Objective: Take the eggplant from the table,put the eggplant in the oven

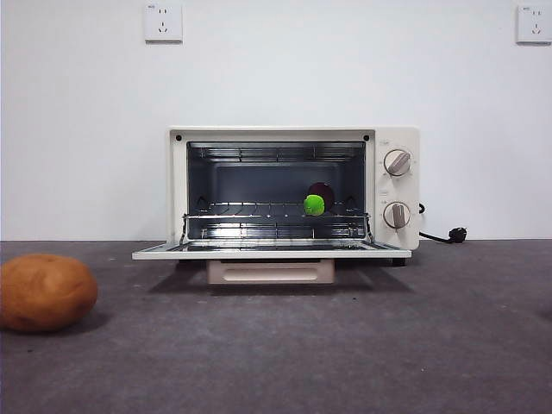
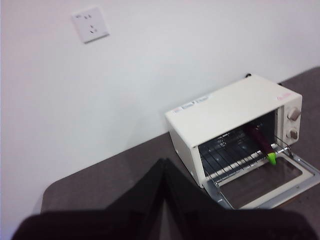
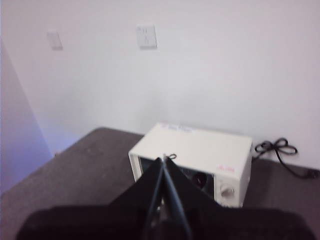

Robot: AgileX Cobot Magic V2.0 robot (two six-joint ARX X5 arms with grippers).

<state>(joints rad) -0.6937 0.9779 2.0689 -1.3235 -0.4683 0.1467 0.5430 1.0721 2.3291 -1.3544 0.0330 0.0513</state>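
Note:
The eggplant (image 1: 317, 200) lies on the wire rack inside the oven (image 1: 293, 138), toward its right side, with the green stem cap facing out. The left wrist view shows the eggplant (image 2: 262, 142) lengthwise on the rack, stem end at the door opening. The oven's glass door (image 1: 272, 252) hangs open and flat. My left gripper (image 2: 164, 162) is shut and empty, high above the table (image 1: 345, 345), well away from the oven. My right gripper (image 3: 164, 161) is also shut and empty, raised in front of the oven (image 3: 192, 150).
A round brown potato (image 1: 45, 291) sits on the table at the front left. A black power cord (image 1: 442, 235) trails from the oven's right side. Wall sockets (image 1: 163, 21) are mounted on the white wall behind.

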